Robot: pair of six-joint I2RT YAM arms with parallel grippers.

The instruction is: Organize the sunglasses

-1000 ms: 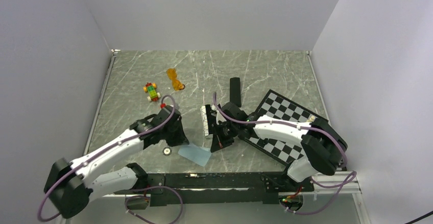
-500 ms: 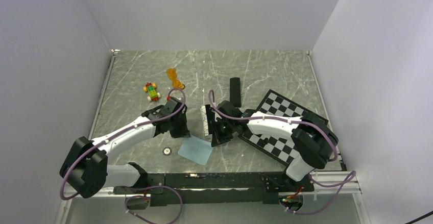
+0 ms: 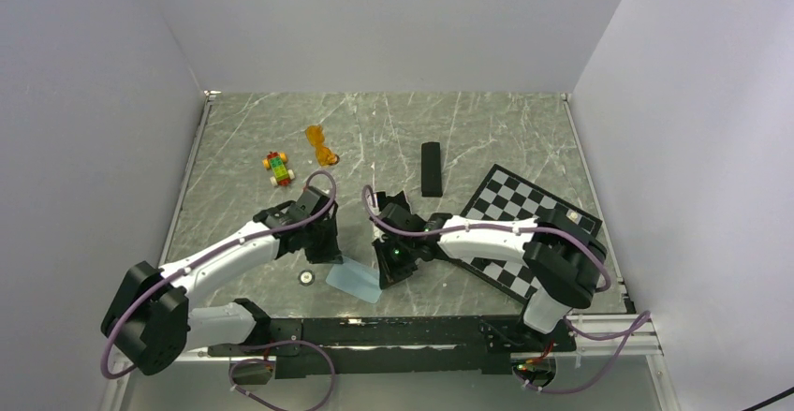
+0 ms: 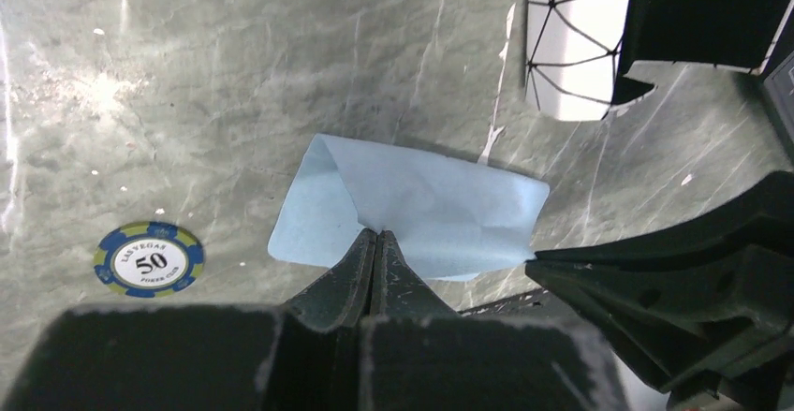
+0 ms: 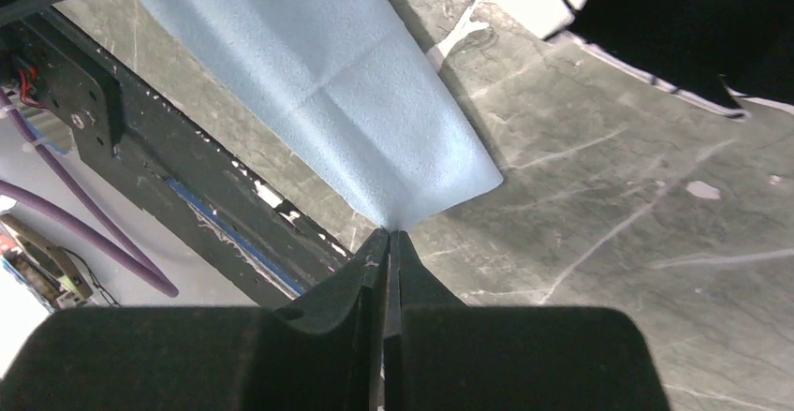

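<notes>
The orange translucent sunglasses (image 3: 321, 145) lie at the back left of the table, far from both grippers. The thin black wire-framed pair is out of view. My left gripper (image 3: 334, 254) (image 4: 374, 234) is shut on the left corner of a light blue cloth (image 3: 354, 281) (image 4: 421, 214) that lies near the front edge. My right gripper (image 3: 385, 275) (image 5: 388, 232) is shut on a corner of the same cloth (image 5: 328, 83) from the right side. The black oblong case (image 3: 431, 168) lies behind the right arm.
A white case with a black line pattern (image 4: 571, 46) lies just beyond the cloth. A poker chip (image 3: 306, 278) (image 4: 150, 258) sits left of the cloth. A toy car (image 3: 277, 168) is at the back left. A checkerboard (image 3: 524, 228) is on the right.
My right gripper has moved left and toward the front edge with the cloth's corner. My left gripper has come down slightly with the cloth.
</notes>
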